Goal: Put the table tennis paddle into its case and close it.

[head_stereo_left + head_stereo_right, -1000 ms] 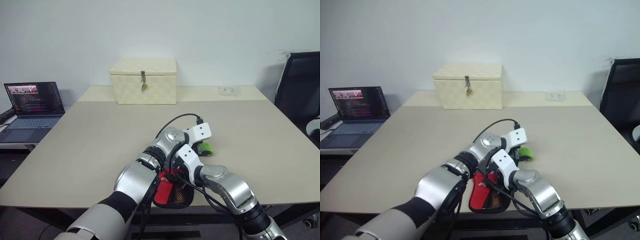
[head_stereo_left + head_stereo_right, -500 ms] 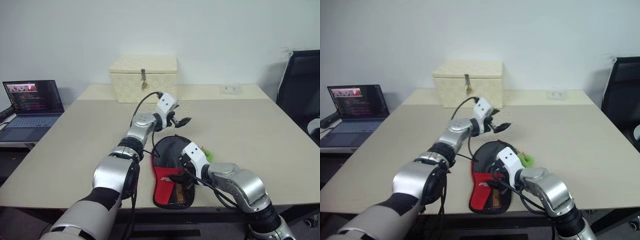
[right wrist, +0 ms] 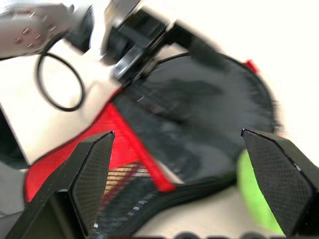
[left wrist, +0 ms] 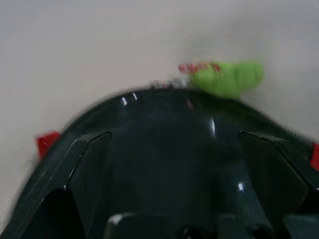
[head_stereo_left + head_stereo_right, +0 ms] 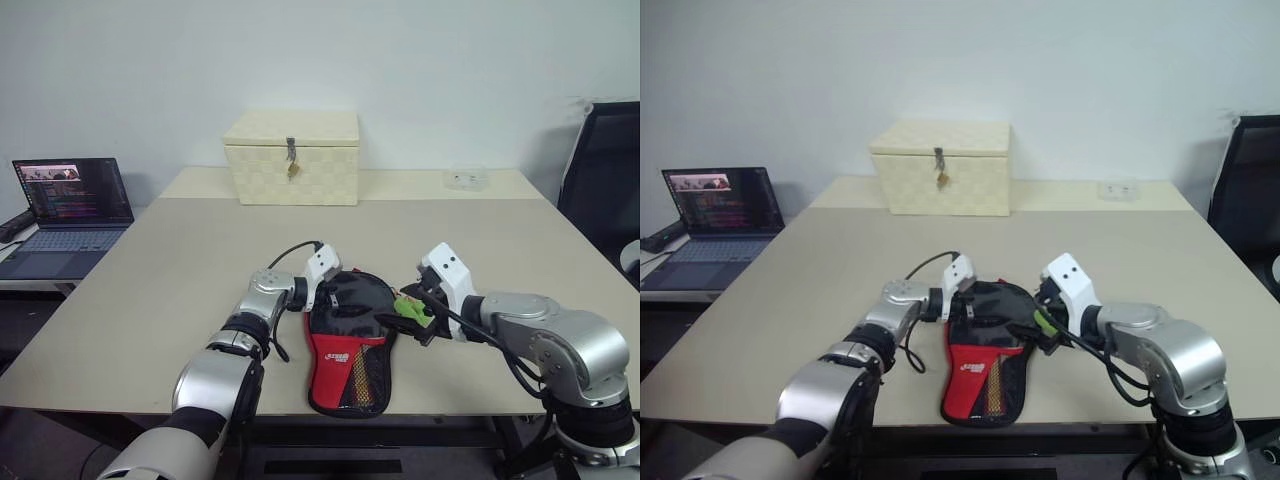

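case [image 5: 350,340] lies on the table [image 5: 150,290] between left gripper [image 5: 325,290] and right gripper [image 5: 408,315], both with fingers spread wide, holding nothing.

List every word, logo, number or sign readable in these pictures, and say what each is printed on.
White logo on the red panel of the case: too small to read.
Laptop screen: lines of text and a picture strip, too small to read.
Cream woven box: metal latch, no lettering visible.
Small clear item at the table's far edge: nothing legible.
No text can be quoted.
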Robot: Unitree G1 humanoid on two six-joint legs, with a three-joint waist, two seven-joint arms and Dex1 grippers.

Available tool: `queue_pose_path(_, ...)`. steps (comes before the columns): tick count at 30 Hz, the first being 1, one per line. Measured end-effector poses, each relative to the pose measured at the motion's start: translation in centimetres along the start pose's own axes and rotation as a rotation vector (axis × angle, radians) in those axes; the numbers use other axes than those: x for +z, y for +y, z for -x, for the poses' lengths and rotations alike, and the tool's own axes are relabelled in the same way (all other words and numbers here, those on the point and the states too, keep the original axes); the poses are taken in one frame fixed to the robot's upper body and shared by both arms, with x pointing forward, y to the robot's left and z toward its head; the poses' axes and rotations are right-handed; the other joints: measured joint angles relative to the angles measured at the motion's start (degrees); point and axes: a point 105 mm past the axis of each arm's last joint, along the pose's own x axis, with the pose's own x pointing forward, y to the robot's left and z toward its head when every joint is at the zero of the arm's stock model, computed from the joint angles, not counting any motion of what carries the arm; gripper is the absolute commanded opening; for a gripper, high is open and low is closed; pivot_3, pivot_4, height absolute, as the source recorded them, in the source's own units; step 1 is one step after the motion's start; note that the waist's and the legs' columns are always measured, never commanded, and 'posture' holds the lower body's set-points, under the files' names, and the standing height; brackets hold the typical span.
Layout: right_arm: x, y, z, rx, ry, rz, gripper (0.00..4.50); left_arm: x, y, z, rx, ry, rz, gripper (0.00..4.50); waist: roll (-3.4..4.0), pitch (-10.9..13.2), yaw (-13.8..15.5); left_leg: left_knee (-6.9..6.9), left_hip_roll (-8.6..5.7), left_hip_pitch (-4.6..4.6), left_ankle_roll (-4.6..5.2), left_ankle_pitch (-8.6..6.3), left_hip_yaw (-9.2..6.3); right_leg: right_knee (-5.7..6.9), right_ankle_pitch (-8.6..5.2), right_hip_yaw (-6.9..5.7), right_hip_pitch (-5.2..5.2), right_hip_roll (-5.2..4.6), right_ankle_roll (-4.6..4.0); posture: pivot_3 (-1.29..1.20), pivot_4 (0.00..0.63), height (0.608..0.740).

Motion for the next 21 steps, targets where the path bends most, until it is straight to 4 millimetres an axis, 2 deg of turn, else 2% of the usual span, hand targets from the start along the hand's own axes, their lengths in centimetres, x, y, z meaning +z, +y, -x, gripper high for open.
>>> queue_pose_path(3, -0.9, -2.3, -0.4, -0.103, 0.020, 0.016, 4.50, -0.5, -0.3, -0.2, -0.009, 0.032, -0.028, 4.44, 0.00, 0.00, 0.08, 0.01, -0.01, 0.01, 0.00, 0.00, 0.14, 0.00, 0.00, 0.01, 0.02, -0.01, 0.00, 0.00, 0.150, 0.740)
queue_pose_path(6, -3.2, -3.8, -1.1, -0.147, 0.098, 0.076, 4.50, -0.8, -0.7, -0.5, -0.019, 0.037, -0.035, 4.44, 0.00, 0.00, 0.13, 0.01, 0.00, 0.00, 0.01, 0.00, 0.23, -0.04, 0.00, 0.00, 0.02, 0.00, 0.01, 0.00, 0.150, 0.740)
queue_pose_path(9, -4.3, -4.9, -1.6, -0.162, 0.131, 0.140, 4.50, -0.8, -0.7, -0.7, -0.015, 0.035, -0.039, 4.44, 0.00, 0.00, 0.09, 0.01, 0.00, 0.02, 0.01, 0.00, 0.29, -0.03, 0.00, 0.02, 0.04, 0.01, 0.01, 0.00, 0.150, 0.740)
queue_pose_path(17, -5.6, -4.8, -3.6, -0.134, 0.155, 0.249, 4.50, -0.7, -0.8, -0.9, -0.012, 0.030, -0.050, 4.44, 0.00, 0.00, 0.10, 0.02, 0.00, 0.03, 0.01, 0.00, 0.30, -0.03, 0.00, 0.00, 0.05, 0.01, 0.01, 0.00, 0.150, 0.740)
queue_pose_path(20, -5.8, -4.8, -4.1, -0.142, 0.152, 0.258, 3.87, -0.7, -0.8, -0.9, -0.012, 0.031, -0.050, 4.50, -0.01, 0.00, 0.09, 0.03, 0.01, 0.03, 0.01, 0.00, 0.30, -0.03, 0.00, 0.01, 0.05, 0.01, 0.01, 0.00, 0.150, 0.740)
queue_pose_path(21, -5.8, -4.8, -4.3, -0.148, 0.148, 0.261, 3.50, -0.7, -0.8, -0.9, -0.013, 0.030, -0.050, 4.50, -0.01, 0.00, 0.09, 0.03, 0.01, 0.04, 0.01, 0.00, 0.29, -0.02, 0.00, 0.01, 0.05, 0.01, 0.00, 0.00, 0.150, 0.740)
